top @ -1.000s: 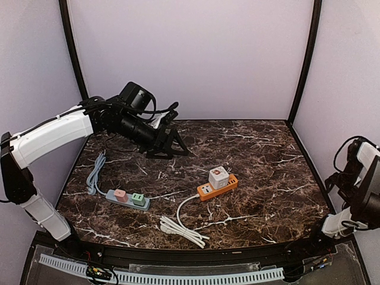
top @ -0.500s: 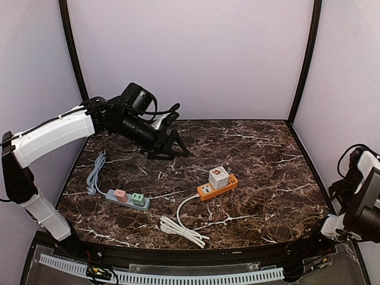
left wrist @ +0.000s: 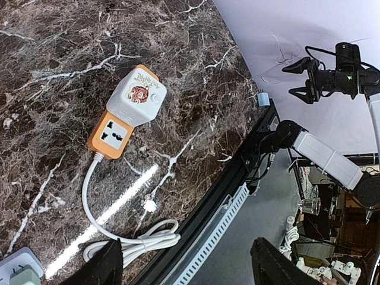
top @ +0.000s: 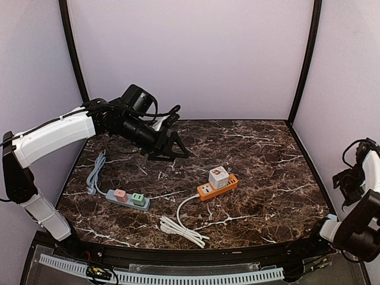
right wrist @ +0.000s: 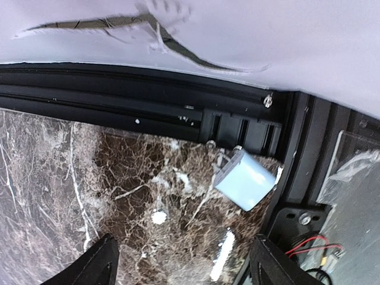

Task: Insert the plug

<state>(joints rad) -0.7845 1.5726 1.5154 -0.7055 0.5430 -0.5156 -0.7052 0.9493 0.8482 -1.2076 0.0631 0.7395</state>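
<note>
Right hand (right wrist: 185, 268) empty; plug (right wrist: 244, 185) pale-blue, boxy

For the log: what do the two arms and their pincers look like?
Both arms have white shells on the long links and black joints. The left arm carries a black cylindrical wrist with looped black cables; the left pincer is black, two-fingered. The right arm and right pincer match.

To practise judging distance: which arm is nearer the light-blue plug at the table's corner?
Right. The right arm is raised over the near-right corner where the light-blue plug lies; the left arm reaches over the far-left side, well away.
</note>
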